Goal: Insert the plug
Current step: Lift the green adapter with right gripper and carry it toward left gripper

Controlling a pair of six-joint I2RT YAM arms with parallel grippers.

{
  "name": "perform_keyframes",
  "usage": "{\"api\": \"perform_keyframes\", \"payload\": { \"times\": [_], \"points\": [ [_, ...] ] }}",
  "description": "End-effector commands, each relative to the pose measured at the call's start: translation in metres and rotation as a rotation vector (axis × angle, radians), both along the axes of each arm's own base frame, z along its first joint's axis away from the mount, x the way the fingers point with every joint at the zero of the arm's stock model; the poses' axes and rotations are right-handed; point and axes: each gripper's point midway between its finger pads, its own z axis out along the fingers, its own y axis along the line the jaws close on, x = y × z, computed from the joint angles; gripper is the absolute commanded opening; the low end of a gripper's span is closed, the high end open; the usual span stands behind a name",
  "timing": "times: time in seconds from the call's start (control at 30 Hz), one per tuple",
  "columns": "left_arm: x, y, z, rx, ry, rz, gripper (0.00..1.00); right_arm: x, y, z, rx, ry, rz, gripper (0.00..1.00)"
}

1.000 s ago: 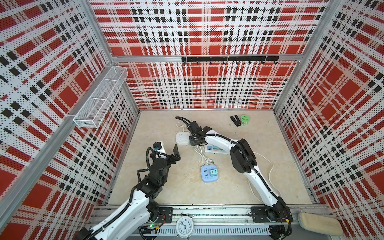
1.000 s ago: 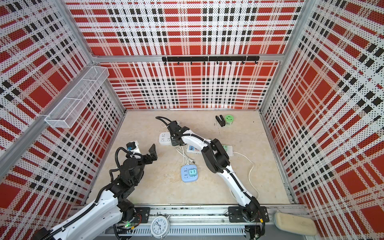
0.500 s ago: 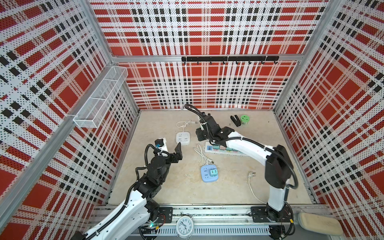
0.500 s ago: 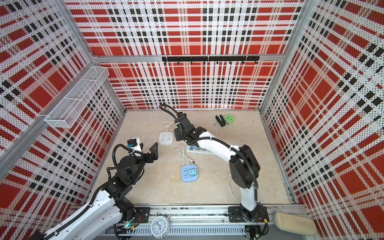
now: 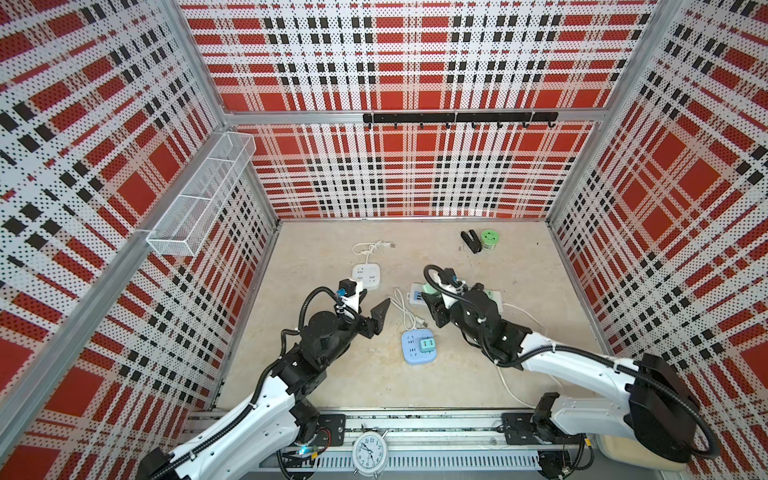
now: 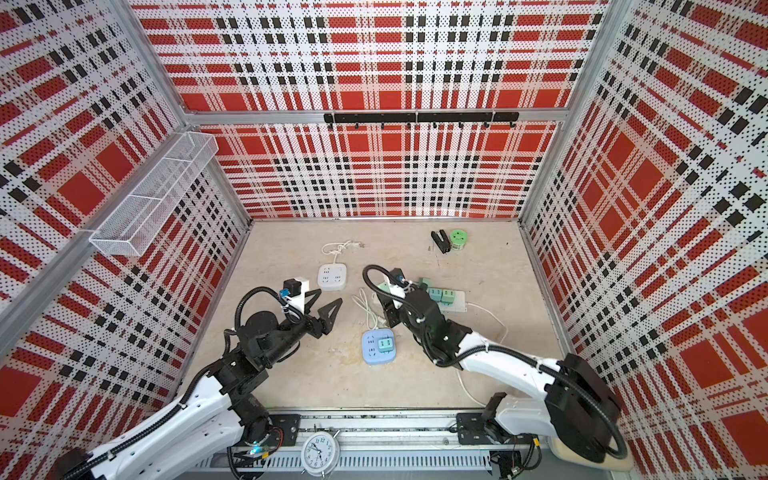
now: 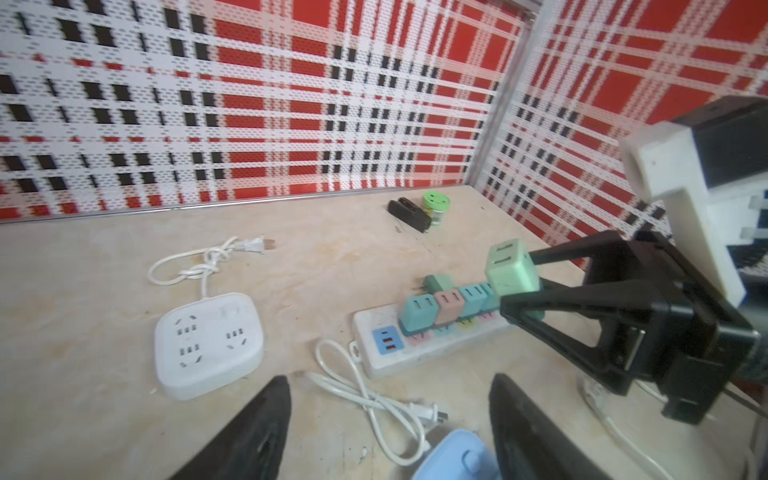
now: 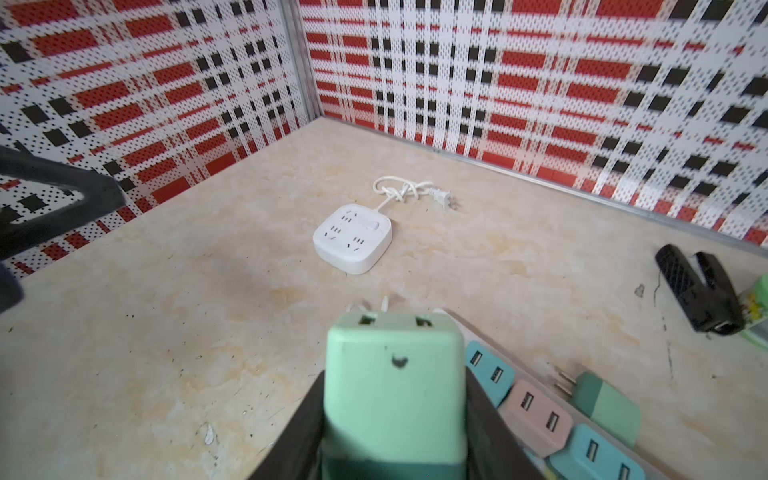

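Hovering high over the table [image 5: 332, 382], the right pincer [image 5: 433, 302] pinches a mint-green plug [image 5: 430, 289] in both top views, held above one end of the long power strip [image 5: 411, 287], apparently so it can go to a free socket. Across the middle the left pincer [image 6: 323, 303] hangs spread and empty near the white socket block [image 6: 331, 276], seemingly placed to steady whichever block takes the plug. A blue socket block [image 6: 378, 347], already carrying one green adapter [image 6: 385, 344], lies between the two arms. The left wrist view looks out between that pincer's parted fingers [image 7: 257, 432] at the plug [image 7: 509, 270], clamped by its flanks and raised over the strip's row of teal and pink adapters [image 7: 415, 313]; the side grip leaves its ends free for insertion. A spare dark-green adapter [image 7: 436, 282] lies on its side behind the row, and a loose white cable [image 7: 353, 392] trails across the table. The right wrist view shows the plug [image 8: 395, 390] filling the gap between the black fingers [image 8: 299, 432], with the white socket block [image 8: 353, 237] straight ahead and well apart. Judging by where the plug hangs, the strip is the likely target, though the pictures do not settle it; the plug is not yet inserted.
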Motion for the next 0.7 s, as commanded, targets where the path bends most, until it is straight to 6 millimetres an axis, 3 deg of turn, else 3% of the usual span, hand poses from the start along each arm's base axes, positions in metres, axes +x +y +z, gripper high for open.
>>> {"api": "perform_keyframes", "payload": {
  "times": [0.0, 0.4, 0.67],
  "points": [
    [-0.018, -0.030, 0.026, -0.028, -0.062, -0.178, 0.75, -0.005, -0.010, 0.043, 0.096, -0.231, -0.007, 0.24],
    [-0.026, -0.059, 0.018, -0.017, -0.025, -0.333, 0.75, -0.063, -0.003, 0.034, 0.112, -0.518, 0.247, 0.21],
    [-0.035, -0.081, 0.011, 0.000, 0.013, -0.460, 0.73, -0.074, 0.017, 0.025, 0.007, -0.578, 0.318, 0.18]
  ]
}}
